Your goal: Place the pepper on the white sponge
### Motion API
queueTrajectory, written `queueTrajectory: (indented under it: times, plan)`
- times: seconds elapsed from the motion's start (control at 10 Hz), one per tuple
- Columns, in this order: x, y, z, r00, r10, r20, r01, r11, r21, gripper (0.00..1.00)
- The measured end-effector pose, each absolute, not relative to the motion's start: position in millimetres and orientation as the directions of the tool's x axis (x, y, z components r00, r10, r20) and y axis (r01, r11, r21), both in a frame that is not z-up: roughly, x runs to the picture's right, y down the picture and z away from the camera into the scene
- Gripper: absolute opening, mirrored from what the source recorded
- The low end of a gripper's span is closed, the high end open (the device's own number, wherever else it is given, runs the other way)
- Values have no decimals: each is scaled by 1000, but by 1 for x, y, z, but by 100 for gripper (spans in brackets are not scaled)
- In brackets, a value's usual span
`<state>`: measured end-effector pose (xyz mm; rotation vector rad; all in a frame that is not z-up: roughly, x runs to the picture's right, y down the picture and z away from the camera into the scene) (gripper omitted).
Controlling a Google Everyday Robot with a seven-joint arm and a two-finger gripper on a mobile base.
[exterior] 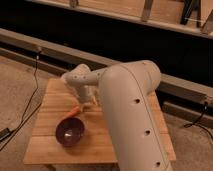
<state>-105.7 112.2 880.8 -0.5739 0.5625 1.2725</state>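
Hand (86, 102) above wooden table (47, 146), dark wall (100, 35) behind

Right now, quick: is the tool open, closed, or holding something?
Tool: open, holding nothing, low over the wooden table, beside the small slender orange pepper.

One of each on the tabletop

One gripper (86, 102) hangs low over the single wooden table (45, 145). One pepper (74, 111) lies just beside the gripper, to its lower left, and one purple bowl (70, 132) sits beyond the pepper, towards the camera.
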Motion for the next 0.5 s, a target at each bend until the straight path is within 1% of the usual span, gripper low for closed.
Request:
queueTrajectory:
  times: [0.5]
  plan:
    - [-120,95,871,180,740,-648,-984,140,-114,65]
